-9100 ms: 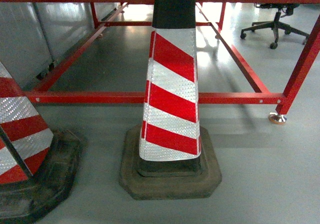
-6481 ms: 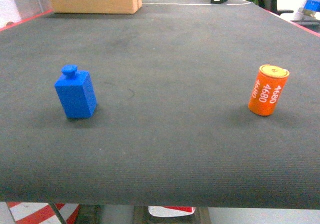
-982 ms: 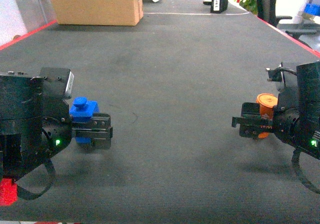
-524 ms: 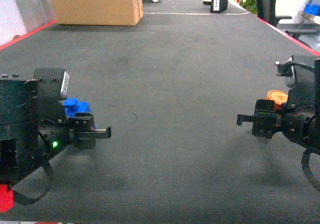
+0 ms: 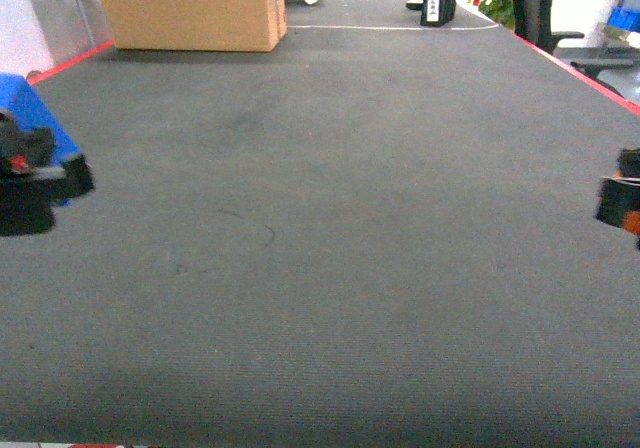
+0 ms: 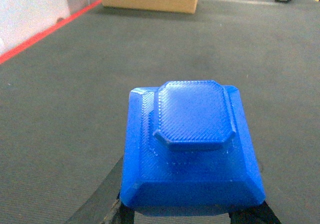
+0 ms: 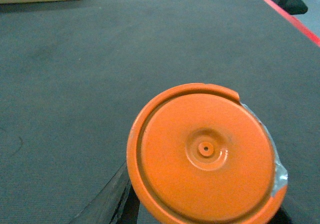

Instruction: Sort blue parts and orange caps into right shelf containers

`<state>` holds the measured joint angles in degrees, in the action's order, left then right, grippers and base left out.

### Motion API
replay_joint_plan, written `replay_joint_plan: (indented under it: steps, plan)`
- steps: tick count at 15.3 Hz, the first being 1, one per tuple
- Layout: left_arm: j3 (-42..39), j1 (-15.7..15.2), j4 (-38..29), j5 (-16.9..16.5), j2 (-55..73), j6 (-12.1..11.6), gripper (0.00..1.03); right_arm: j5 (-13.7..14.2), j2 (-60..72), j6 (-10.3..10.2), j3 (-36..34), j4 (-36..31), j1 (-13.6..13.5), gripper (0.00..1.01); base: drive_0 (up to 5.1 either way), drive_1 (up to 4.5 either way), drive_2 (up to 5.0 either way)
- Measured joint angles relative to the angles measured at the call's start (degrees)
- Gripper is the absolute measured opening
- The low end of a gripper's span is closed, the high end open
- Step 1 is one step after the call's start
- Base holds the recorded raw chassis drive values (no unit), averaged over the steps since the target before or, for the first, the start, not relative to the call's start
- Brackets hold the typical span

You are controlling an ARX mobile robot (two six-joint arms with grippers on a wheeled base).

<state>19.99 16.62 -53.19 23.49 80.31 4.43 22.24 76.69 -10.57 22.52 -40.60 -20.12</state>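
Observation:
A blue part (image 6: 192, 144), blocky with a raised octagonal top, fills the left wrist view, held off the mat between the two dark fingers (image 6: 107, 204) of my left gripper (image 6: 185, 216). At the far left edge of the head view, this blue part (image 5: 30, 113) sits above the left gripper (image 5: 40, 173). My right gripper (image 7: 200, 219) is shut on an orange cap (image 7: 205, 156), whose round end faces the camera. Only a sliver of the right gripper (image 5: 622, 198) and of the cap (image 5: 632, 225) shows in the head view. The right shelf containers show at the top-right corner of the head view.
A dark grey mat (image 5: 320, 218) covers the table, with red edges (image 5: 575, 63) on both sides. A brown cardboard box (image 5: 190, 8) stands at the far left and a small black object (image 5: 433, 0) at the far end. A chair (image 5: 545, 8) stands beyond the right edge.
Both arms have drawn apart to the outer edges of the head view, each carrying its piece. The blue part and the orange cap have left the mat.

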Motion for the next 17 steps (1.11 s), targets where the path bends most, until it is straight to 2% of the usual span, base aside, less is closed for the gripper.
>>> replay_joint_plan:
  steps: [3,4,5,7,8,9,10,11,17]
  plan:
    - [-5.2,4.3,9.3,6.8,-20.4,-0.5,0.41,6.6,-20.3,0.1,-5.5,9.3,-5.1,0.46,0.0,0.00,0.0]
    - [-6.4,5.7,12.3,8.6,-25.4,-0.8,0.41,8.7,-24.5,1.1,-6.2,11.4,-6.6,0.46,0.0,0.00,0.0]
    - [-7.0,7.2,14.9,10.0,-29.8,-1.4,0.41,11.1,-29.9,2.1,-6.6,14.3,-8.2,0.46,0.0,0.00,0.0]
    - [-7.0,9.4,17.9,10.6,-34.5,-1.6,0.41,14.3,-35.5,3.5,-6.7,17.1,-10.1,0.46,0.0,0.00,0.0]
    - [-7.0,10.5,19.3,11.0,-34.9,-1.7,0.41,16.8,-35.9,4.3,-6.6,17.4,-11.2,0.46,0.0,0.00,0.0]
    - [-6.8,12.1,20.2,12.7,-33.7,-3.3,0.41,17.0,-35.1,5.2,-6.6,18.1,-11.7,0.46,0.0,0.00,0.0]
    - [-8.8,7.2,24.1,2.0,-39.0,-3.5,0.41,5.3,-40.7,8.6,-10.2,17.0,-6.1,0.46,0.0,0.00,0.0]
    - [-14.5,-3.2,29.3,-9.9,-50.0,-3.6,0.41,-7.4,-51.0,9.7,-16.2,21.7,5.5,0.45,0.0,0.00,0.0]
    - [-15.8,-6.4,31.5,-12.9,-53.8,-3.6,0.41,-10.6,-54.5,9.8,-17.7,23.5,8.9,0.45,0.0,0.00,0.0]
